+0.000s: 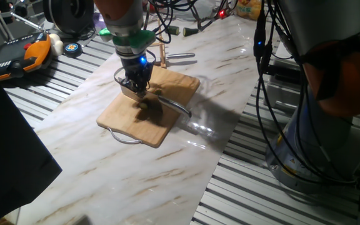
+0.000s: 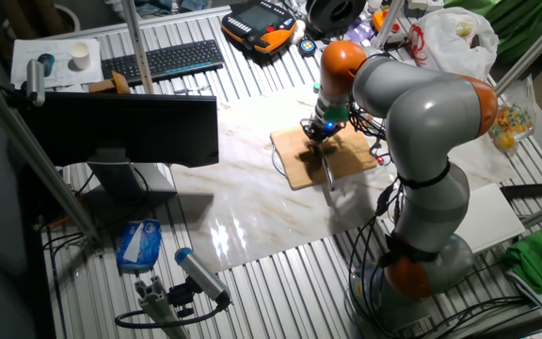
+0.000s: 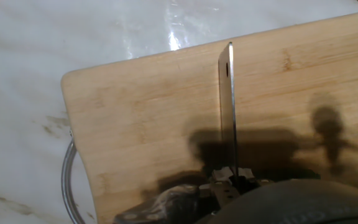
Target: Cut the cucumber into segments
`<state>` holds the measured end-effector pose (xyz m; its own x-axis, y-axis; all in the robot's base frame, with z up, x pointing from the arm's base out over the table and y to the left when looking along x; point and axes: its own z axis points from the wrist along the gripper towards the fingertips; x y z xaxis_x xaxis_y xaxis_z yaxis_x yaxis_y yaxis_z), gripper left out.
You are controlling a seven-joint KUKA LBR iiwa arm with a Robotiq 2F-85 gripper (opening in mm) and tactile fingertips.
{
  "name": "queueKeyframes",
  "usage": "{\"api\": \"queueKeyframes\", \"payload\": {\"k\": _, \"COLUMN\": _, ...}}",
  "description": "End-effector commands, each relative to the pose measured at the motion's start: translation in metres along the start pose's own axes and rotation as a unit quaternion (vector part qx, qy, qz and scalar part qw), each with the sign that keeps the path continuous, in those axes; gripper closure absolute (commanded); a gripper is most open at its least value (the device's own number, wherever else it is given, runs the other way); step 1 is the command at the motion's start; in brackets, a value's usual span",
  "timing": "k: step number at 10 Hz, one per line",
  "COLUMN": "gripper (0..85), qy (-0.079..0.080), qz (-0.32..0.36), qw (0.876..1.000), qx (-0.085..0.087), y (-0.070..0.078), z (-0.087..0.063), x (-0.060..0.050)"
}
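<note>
Marble counter (image 1: 167, 162), slatted frame around it.
Wooden board (image 1: 127, 119) flat on it, wire handle (image 1: 125, 139) overhanging.

Pale tan wooden board (image 1: 152, 109), white marble table (image 1: 130, 169) with brownish veins, silver knife blade (image 3: 227, 112)

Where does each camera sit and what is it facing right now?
One fixed view: low beside the table, facing the wooden board; gripper and arm show.
The other fixed view: high, above the table; whole arm over the board.
Hand view: looks down the knife blade onto the board.
All three share the board.
</note>
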<state>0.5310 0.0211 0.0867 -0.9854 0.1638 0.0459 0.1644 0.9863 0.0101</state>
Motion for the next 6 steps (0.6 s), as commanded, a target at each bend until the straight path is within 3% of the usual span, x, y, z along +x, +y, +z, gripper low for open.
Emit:
{"api": "queueKeyframes", "payload": {"k": 1, "gripper": 84.3, "qy": -0.001, "qz": 0.001, "qw": 1.000, "qx": 0.002, "y": 0.000, "z": -0.003, "x": 0.001}}
{"api": "queueKeyframes", "payload": {"k": 6, "gripper": 84.3, "qy": 0.003, "qz": 0.004, "qw": 1.000, "qx": 0.009, "y": 0.002, "z": -0.019, "x": 0.008}}
